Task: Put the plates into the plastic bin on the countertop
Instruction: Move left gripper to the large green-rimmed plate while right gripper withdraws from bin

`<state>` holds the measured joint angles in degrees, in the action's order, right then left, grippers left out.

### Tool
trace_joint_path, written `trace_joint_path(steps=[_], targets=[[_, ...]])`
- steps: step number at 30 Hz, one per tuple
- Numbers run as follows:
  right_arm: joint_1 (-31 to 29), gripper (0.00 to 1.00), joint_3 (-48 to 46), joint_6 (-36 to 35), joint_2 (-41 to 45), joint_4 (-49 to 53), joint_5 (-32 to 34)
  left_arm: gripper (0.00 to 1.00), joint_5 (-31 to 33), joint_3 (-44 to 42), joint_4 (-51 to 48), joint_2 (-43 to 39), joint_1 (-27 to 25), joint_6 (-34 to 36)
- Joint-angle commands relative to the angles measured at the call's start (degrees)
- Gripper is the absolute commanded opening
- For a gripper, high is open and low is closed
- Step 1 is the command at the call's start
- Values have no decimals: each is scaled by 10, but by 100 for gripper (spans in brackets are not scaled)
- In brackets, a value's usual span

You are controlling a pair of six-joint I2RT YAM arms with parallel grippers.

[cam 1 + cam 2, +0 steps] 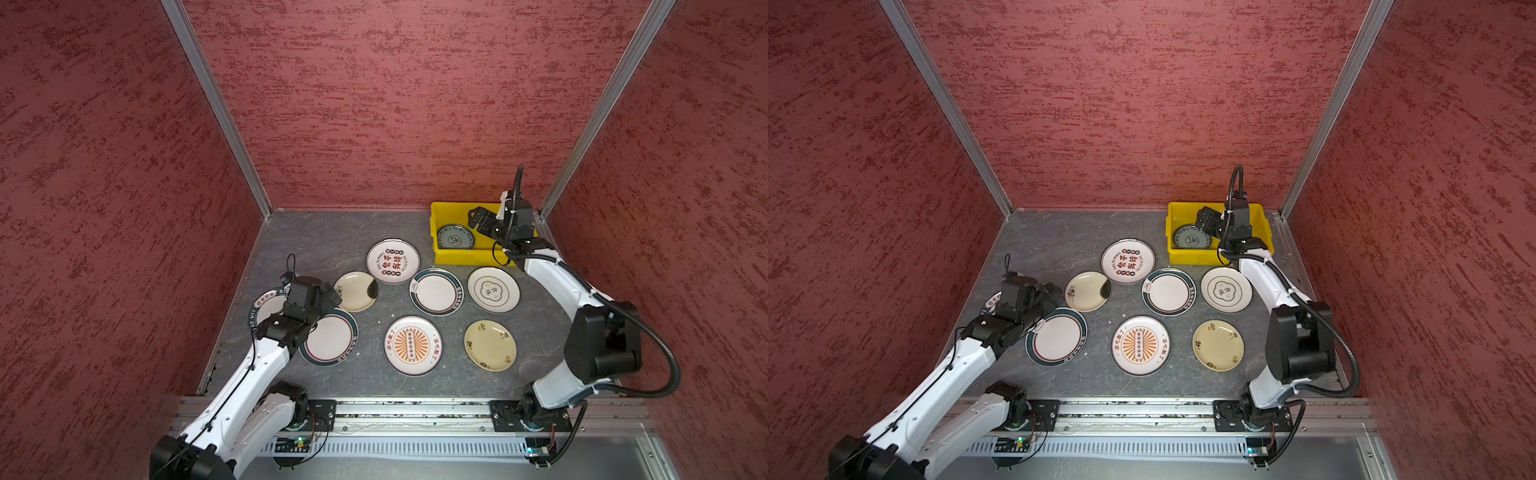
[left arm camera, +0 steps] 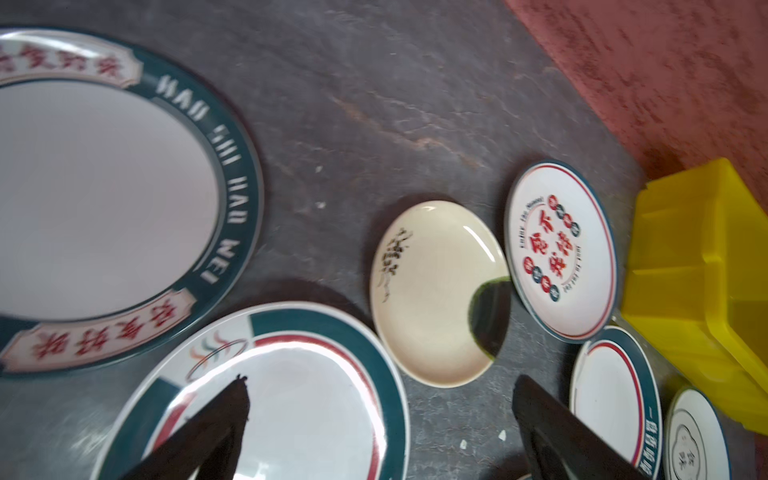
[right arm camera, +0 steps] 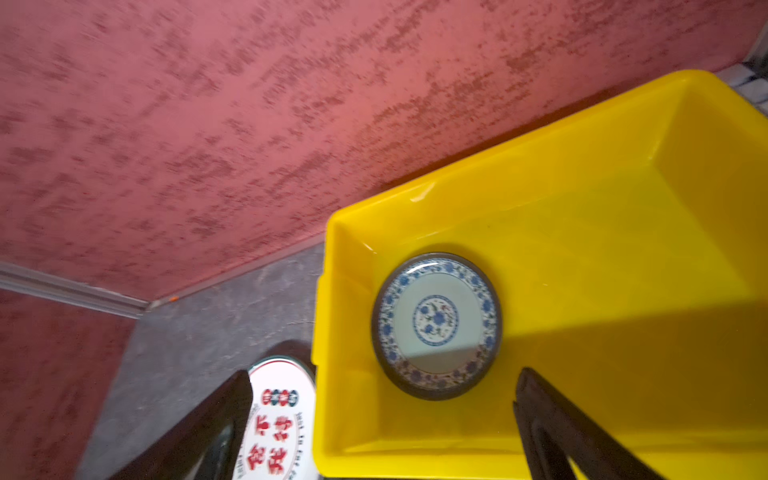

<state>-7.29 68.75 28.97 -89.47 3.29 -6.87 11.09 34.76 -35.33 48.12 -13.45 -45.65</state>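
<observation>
Here my right end effector (image 3: 384, 376) gapes over the bin (image 3: 540, 178), 1 plate (image 3: 436, 326) inside; my left end effector (image 2: 380, 380), also wide, is still moving above the plates.

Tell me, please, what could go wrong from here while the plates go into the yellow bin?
1. The flat dark-green-rimmed white plate by the left gripper's open fingers lies close beside the large green-rimmed lettered plate; lifting it may nudge that one.
2. The small blue-patterned plate already in the yellow plastic bin could leave later plates tilted.
</observation>
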Motion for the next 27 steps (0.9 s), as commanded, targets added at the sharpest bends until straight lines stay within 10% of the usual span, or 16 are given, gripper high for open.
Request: trace_joint_path(steps=[1,14,27], targets=[[0,99,-65,40,39,-70,-90,99,13,-3,-102,-36,38,-42],[-4,99,-164,8,154,-51,-160,99,25,-24,-209,-98,165,-147],[-4,99,-205,44,121,-121,-224,98,-129,-81,-85,-4,361,-106]])
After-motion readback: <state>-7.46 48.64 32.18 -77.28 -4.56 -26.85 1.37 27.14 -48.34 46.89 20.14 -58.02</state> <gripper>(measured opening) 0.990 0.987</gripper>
